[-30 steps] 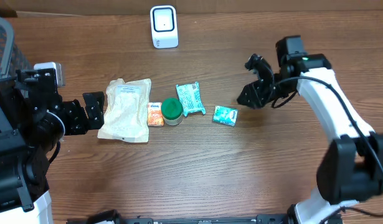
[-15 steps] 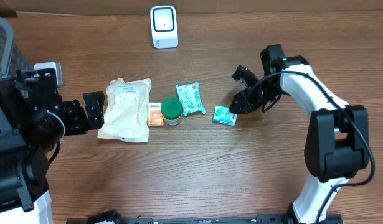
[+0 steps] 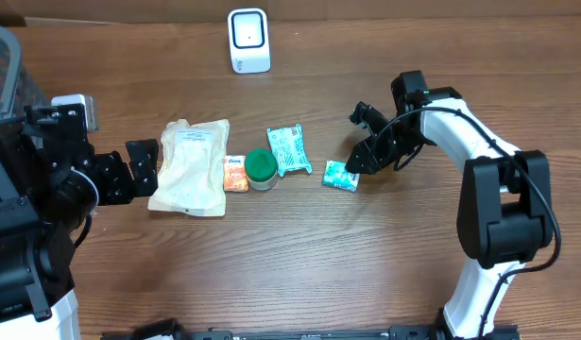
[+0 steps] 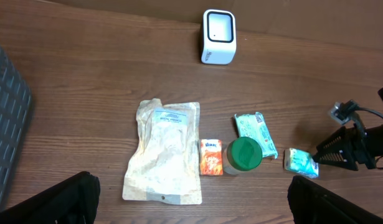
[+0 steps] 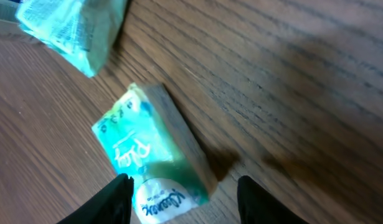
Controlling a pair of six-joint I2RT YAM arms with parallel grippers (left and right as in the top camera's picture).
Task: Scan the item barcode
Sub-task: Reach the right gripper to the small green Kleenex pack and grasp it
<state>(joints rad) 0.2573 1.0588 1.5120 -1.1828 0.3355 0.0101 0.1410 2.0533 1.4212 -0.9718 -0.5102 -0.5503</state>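
Scanning has hardly begun. The white box-shaped barcode scanner [image 3: 248, 40] stands at the far edge of the wooden counter [image 3: 299, 264], and nothing is held up to its window. The likely target, a small teal tissue pack [image 5: 157, 158], lies flat on the counter, well nearer the robot than the scanner and off to the scanner's right.

The right gripper [image 3: 356, 162] is down at the pack with its jaws parted on either side of it. The wrist view shows a gap on at least one side, so it has nothing clamped yet. The left gripper [image 3: 141, 168] rests far to the scanner's left, spread wide and empty.

Still to do, as I judge it: close on the pack, lift it, carry it to the scanner and turn the barcode to the window.

No view shows a barcode on the pack; it may be on the underside or a side face. The print on its top is blurred in the right wrist view, and the fingertips there are in view, so contact on the other side is probably light at most.
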